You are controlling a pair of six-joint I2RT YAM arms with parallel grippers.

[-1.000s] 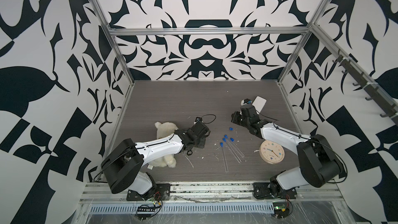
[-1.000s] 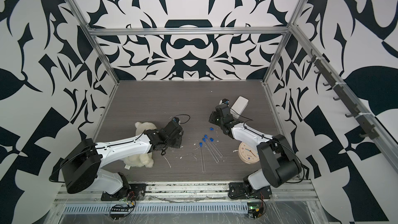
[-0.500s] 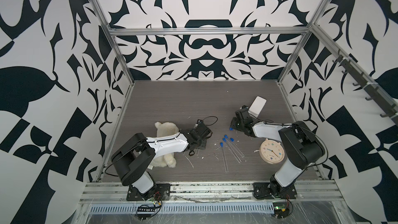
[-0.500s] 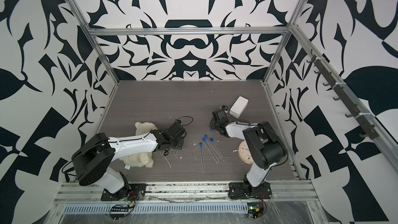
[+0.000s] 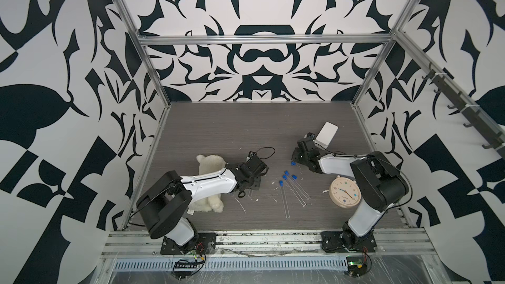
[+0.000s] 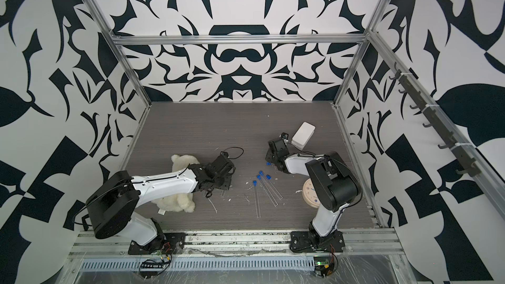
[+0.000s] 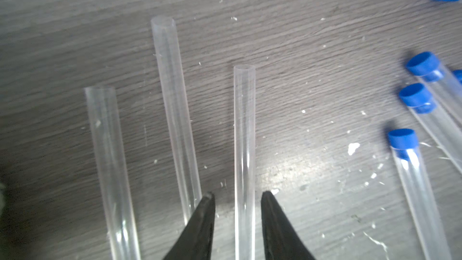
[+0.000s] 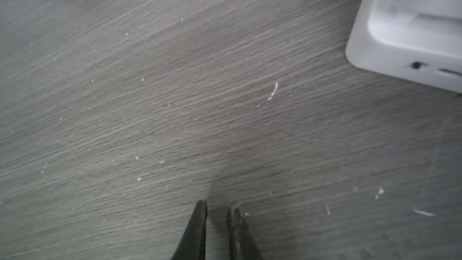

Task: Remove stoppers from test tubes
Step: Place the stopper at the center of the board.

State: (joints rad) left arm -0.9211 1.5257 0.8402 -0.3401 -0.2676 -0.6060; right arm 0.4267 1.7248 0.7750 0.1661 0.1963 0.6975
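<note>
Left claw (image 7: 237, 193): released, straddling an uncapped tube (image 7: 244, 133); lift straight, don't roll it.
Right claw (image 8: 218, 201): slightly parted, empty.
Capped tubes (image 7: 417, 196): beside left claw, likely next.

Behind the capped tubes (image 5: 284, 200) the table (image 5: 232, 127) is wide and bare. Left of them the dog (image 5: 209, 161) blocks the way, right the clock (image 5: 345, 193), back right the box (image 5: 327, 133)
</note>
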